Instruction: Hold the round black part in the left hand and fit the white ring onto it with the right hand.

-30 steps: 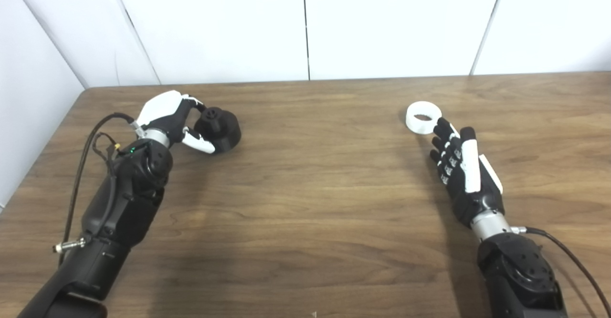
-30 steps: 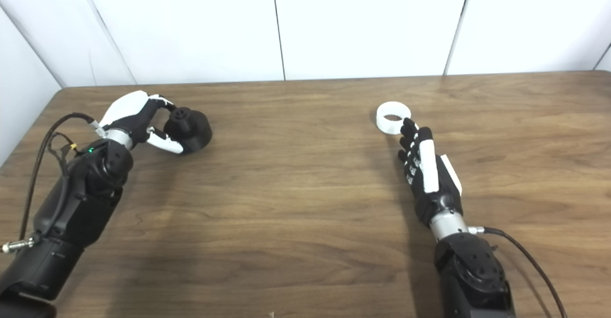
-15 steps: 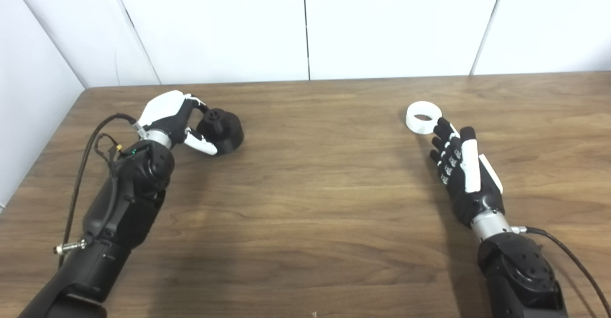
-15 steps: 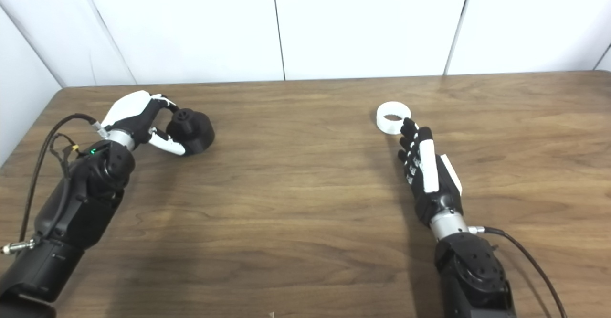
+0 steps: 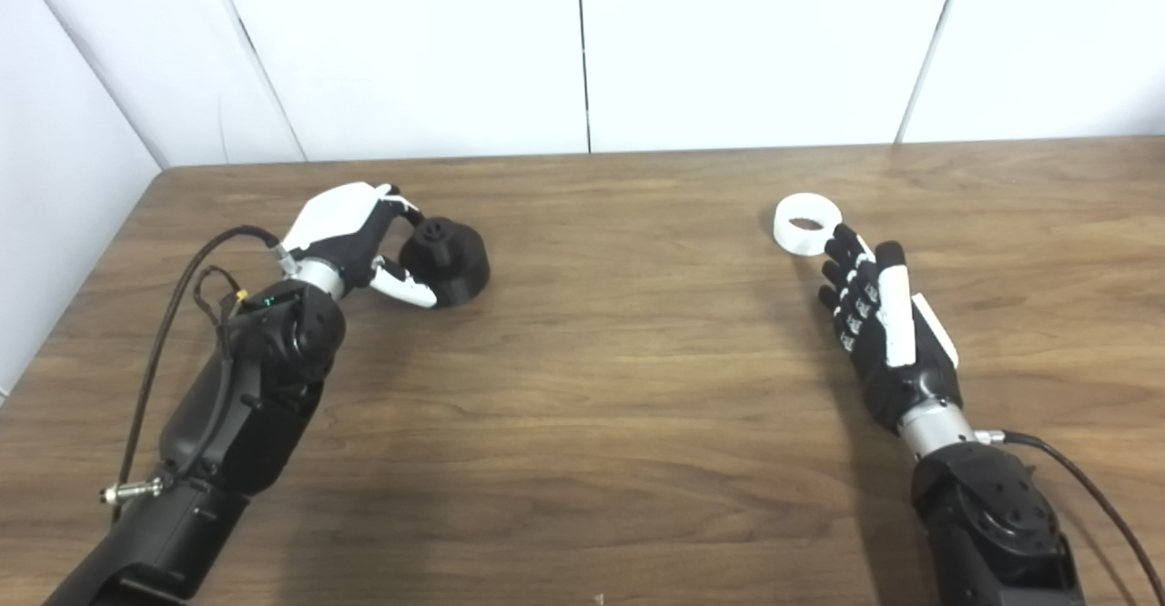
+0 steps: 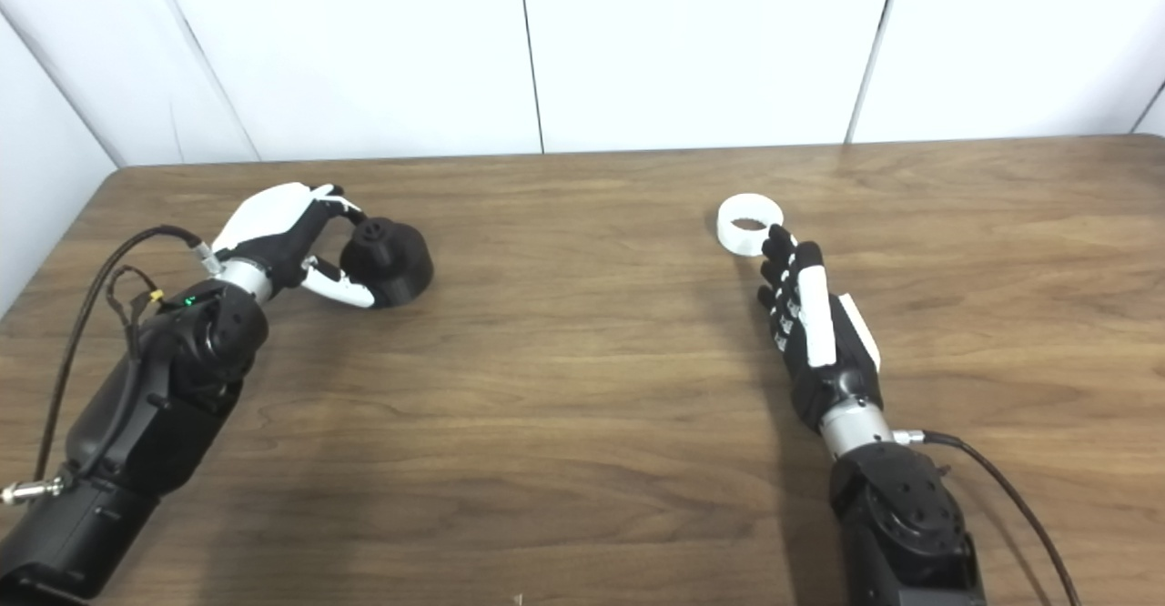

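The round black part (image 5: 448, 258), a dome with a small knob on top, sits at the left of the wooden table (image 5: 601, 351). My left hand (image 5: 357, 235) is shut on the black part, thumb under its near side and fingers over the knob. The white ring (image 5: 806, 222) lies flat at the right. My right hand (image 5: 876, 315) hovers just this side of the ring, open, fingers straight and pointing at it, fingertips (image 5: 842, 235) well above the table and the ring, not touching it.
White wall panels (image 5: 582, 42) stand behind the table's far edge. Black cables (image 5: 168, 315) trail from the left forearm, and another cable (image 5: 1083, 488) from the right wrist.
My left hand has slid to the right and slightly toward me, carrying the black part with it. The right hand and the ring have not moved.
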